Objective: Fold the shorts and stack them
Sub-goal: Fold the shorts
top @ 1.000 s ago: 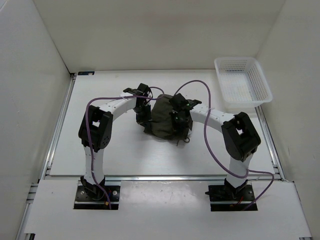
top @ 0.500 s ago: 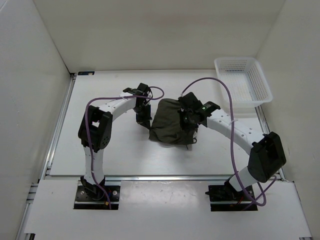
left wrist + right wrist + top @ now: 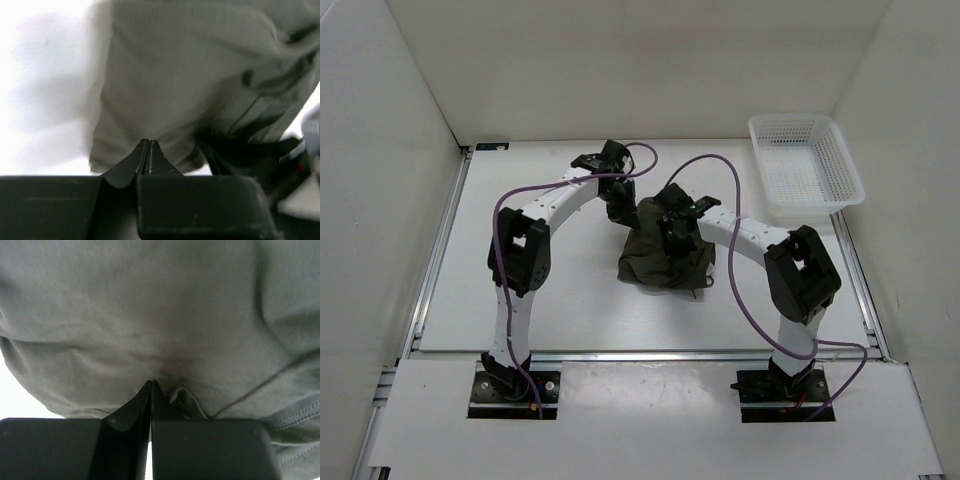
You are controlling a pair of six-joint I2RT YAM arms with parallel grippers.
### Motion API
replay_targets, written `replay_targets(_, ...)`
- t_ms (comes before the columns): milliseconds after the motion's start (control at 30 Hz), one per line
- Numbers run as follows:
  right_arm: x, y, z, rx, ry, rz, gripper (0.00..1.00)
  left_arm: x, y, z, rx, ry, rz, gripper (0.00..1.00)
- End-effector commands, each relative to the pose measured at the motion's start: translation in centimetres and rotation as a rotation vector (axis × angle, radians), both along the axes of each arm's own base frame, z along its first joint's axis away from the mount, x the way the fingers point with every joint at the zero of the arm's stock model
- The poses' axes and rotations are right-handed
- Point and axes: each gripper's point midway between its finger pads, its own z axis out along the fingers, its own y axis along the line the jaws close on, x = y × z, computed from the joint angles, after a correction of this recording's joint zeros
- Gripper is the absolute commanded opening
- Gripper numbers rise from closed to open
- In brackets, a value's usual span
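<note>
Claws: 2, both in view.

Left claw (image 3: 147,145): black fingers pressed together, tips meeting on the lower edge of one pair of dark olive-green soft fabric shorts (image 3: 175,75). Cloth lies smooth at the tips, so it does not read as a pinch. The left wrist view is blurred and overexposed, and the cloth looks pale grey-green there.

Right claw (image 3: 151,385): fingers likewise closed to a point, empty over the shorts. Creases run to the tips and a small fold stands just right of them. Cloth fills nearly the whole right wrist view. A stitched hem shows lower right.

Shorts: 1 pair, bunched in a heap near the middle of the white bench (image 3: 550,300), between the two claws. The left claw is at the heap's far left corner. The right claw is on top, toward the far right. Waistband and legs cannot be told apart. A thin dark cord end (image 3: 703,287) sticks out at the near right edge.

Arms: 2, white jointed, left arm (image 3: 555,205) and right arm (image 3: 745,235), both arching inward to the heap.

Baskets: 1, a white perforated plastic basket (image 3: 849,160), rectangular, at the far right corner, well apart from the shorts.
</note>
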Motion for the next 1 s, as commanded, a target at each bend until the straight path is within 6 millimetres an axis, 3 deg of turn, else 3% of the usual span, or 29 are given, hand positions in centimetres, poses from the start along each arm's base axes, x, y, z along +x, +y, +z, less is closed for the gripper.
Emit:
replay_targets(0, -0.9, -0.6, 1.6, 0.032, -0.032, 0.003, 0.0, 0.2, -1.5, -1.9, -0.017, 0.056, -0.014, 0.1)
replay_targets(233, -4.8, -4.7, 1.6, -0.018, -0.023, -0.022, 0.0, 1.9, -2.6, -3.5, -0.019, 0.079, -0.01, 0.1)
replay_targets(367, -7.2, -6.8, 0.2, -0.061, 0.02, -0.043, 0.0, 2.5, -2.8, -3.4, -0.017, 0.064, -0.006, 0.1)
replay_targets(467, -7.8, -7.7, 0.5, -0.075, 0.016, -0.059, 0.0, 2.5, -2.8, -2.7, -0.023, 0.052, -0.007, 0.1)
replay_targets(533, -7.2, -7.4, 2.1, -0.059, -0.016, -0.063, 0.0, 2.2, -2.6, -1.6, -0.028, 0.044, -0.007, 0.1)
replay_targets(567, -6.8, -7.0, 3.6, -0.024, -0.055, -0.064, 0.0, 2.0, -2.5, 0.4, -0.044, 0.013, -0.008, 0.1)
replay_targets(633, -6.1, -6.4, 5.7, 0.012, -0.097, -0.066, 0.0, 1.7, -1.7, 1.2, -0.022, -0.01, 0.007, 0.1)
replay_targets(667, -5.8, -6.2, 6.4, 0.022, -0.108, -0.066, 0.0, 1.6, -1.5, 2.8, -0.029, -0.043, 0.011, 0.1)
replay_targets(700, -4.8, -5.4, 8.2, 0.053, -0.15, -0.058, 0.0, 1.5, -1.2, 3.1, -0.023, -0.053, 0.017, 0.1)
replay_targets(800, -3.0, -3.8, 8.3, 0.055, -0.15, -0.034, 0.02, 1.1, -1.0, 3.6, -0.023, -0.054, 0.017, 0.1)
replay_targets(833, -2.2, -2.4, 9.2, 0.08, -0.161, -0.02, 0.02, 1.1, -1.0, 3.6, -0.023, -0.054, 0.017, 0.1)
replay_targets(867, -1.5, -1.9, 7.7, 0.048, -0.132, -0.009, 0.02, 1.1, -1.0, 3.6, -0.023, -0.054, 0.017, 0.1)
replay_targets(900, -1.0, -1.5, 7.4, 0.04, -0.129, 0.001, 0.05, 1.1, -1.0, 3.2, -0.018, -0.046, 0.017, 0.1)
replay_targets(933, -0.7, -1.2, 7.1, 0.036, -0.124, 0.001, 0.31, 0.9, -0.9, 3.1, -0.014, -0.038, 0.017, 0.1)
replay_targets(967, -0.2, -0.8, 6.5, 0.027, -0.114, 0.001, 0.4, 0.9, -0.9, 3.1, -0.014, -0.037, 0.017, 0.1)
